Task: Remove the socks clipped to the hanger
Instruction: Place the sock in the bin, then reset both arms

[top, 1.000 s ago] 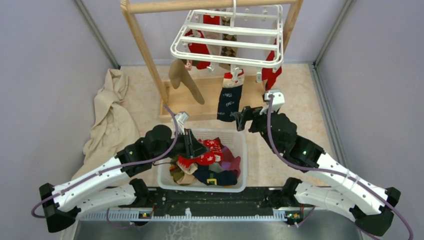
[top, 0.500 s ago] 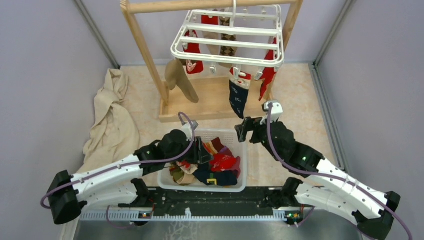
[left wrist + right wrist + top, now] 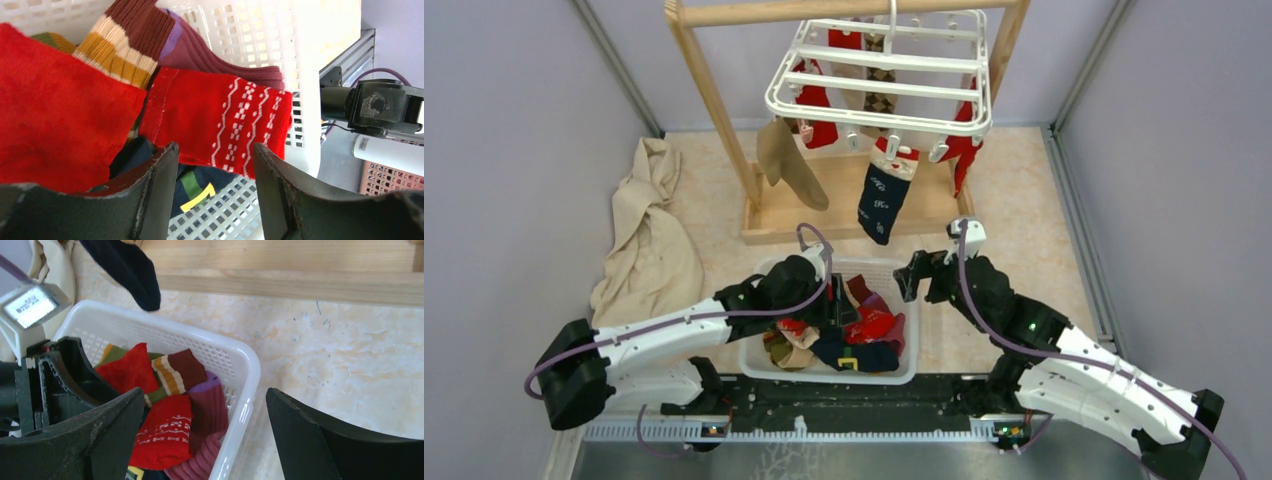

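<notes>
— Up on the wooden frame [image 3: 714, 100], what hangs from the hanger [image 3: 879, 88]?
— Socks [image 3: 877, 200], clipped. Wrist views alone show both jaws spread, empty: left gripper [image 3: 212, 160] over a red sock [image 3: 220, 122] in the basket [image 3: 280, 30], right gripper [image 3: 205, 392] beside it.

White-and-black arms [image 3: 654, 340] (purple cables [image 3: 961, 260])
</notes>
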### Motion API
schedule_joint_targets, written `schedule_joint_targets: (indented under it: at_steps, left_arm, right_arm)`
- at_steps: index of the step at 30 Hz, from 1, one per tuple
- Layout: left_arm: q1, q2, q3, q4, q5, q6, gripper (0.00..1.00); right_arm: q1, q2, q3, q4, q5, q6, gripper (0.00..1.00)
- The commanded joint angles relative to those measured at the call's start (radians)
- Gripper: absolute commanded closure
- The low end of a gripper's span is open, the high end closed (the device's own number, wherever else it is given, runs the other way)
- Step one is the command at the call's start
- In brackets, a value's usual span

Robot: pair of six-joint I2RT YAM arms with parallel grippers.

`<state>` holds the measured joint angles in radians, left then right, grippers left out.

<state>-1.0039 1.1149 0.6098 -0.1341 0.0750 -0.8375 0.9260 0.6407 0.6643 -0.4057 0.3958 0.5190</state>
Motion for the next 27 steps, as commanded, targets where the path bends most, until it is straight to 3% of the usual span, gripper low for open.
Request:
schedule_joint_targets:
  at_steps: [1,20,27]
  left_arm:
    - [-0.006,0.039,0.078,0.016,0.031,-0.007,0.36]
    - [-0.007,0.004,0.231,-0.121,-0.053,-0.001,0.24]
    - [-0.007,0.038,0.296,-0.157,-0.054,0.020,0.10]
  right_arm:
    - [-0.007,-0.042,-0.036,0.024,-0.050,0.042,0.08]
    - [-0.007,-0.131,-0.135,-0.005,-0.099,0.055,0.05]
    - [-0.006,-0.106,-0.176,0.051,-0.146,0.070,0.05]
